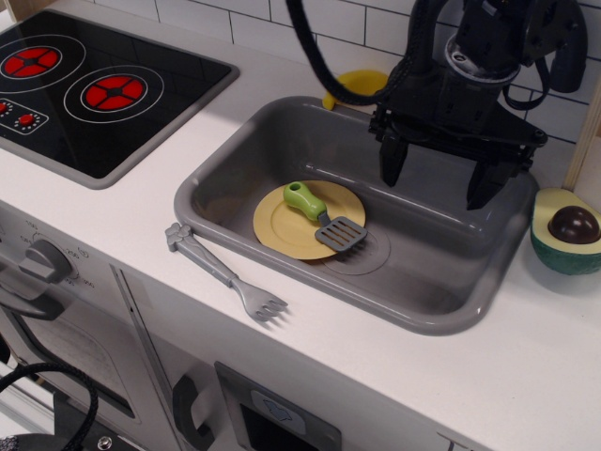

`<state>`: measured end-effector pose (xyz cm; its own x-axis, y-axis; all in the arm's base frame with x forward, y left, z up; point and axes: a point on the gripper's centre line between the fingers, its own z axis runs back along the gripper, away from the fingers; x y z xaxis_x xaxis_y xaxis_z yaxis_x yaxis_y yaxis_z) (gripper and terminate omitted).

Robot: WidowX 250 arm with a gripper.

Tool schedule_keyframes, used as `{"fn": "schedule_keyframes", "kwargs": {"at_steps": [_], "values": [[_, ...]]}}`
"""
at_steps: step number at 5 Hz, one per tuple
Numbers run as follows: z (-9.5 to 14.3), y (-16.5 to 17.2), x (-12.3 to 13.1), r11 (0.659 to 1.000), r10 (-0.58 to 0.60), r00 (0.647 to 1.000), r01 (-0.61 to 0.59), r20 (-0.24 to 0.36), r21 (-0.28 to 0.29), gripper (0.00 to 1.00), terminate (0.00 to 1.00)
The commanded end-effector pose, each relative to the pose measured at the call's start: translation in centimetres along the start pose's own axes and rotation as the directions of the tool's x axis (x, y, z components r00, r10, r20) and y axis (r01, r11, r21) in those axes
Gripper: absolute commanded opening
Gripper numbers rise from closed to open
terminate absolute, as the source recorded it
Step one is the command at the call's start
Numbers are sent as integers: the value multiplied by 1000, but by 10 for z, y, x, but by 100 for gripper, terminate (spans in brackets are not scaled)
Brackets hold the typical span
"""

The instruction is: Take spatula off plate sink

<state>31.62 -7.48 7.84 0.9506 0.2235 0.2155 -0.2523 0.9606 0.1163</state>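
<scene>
The spatula (322, 216) has a lime-green handle and a slotted grey blade. It lies on the mustard-yellow plate (282, 230), with its blade reaching over the plate's right rim. The plate rests on the floor of the grey sink (441, 272), at its left. My gripper (439, 181) is black and hangs open above the sink's right half. It is up and to the right of the spatula and holds nothing.
A grey toy fork (225, 272) lies on the white counter in front of the sink. A halved avocado (566, 230) sits to the right of the sink. A yellow object (362, 85) is behind the sink. A black stove (94, 89) is at the left.
</scene>
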Motion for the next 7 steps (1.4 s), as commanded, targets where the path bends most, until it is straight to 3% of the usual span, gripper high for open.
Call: {"fn": "schedule_keyframes", "kwargs": {"at_steps": [1, 2, 3, 4, 5, 6, 7], "values": [[0, 0, 0, 1000, 0, 1000, 0, 0, 0, 100, 0], [-8, 23, 11, 979, 200, 979, -201, -23, -25, 100, 0], [-28, 57, 18, 919, 393, 919, -393, -27, -10, 100, 0], [-40, 79, 18, 901, 434, 901, -434, -19, 5, 100, 0], [-53, 100, 13, 819, 574, 818, -574, 22, -27, 100, 0], [-61, 106, 15, 730, 684, 730, -683, 22, -34, 100, 0], [-69, 106, 20, 683, 730, 683, -730, 20, -35, 100, 0]]}}
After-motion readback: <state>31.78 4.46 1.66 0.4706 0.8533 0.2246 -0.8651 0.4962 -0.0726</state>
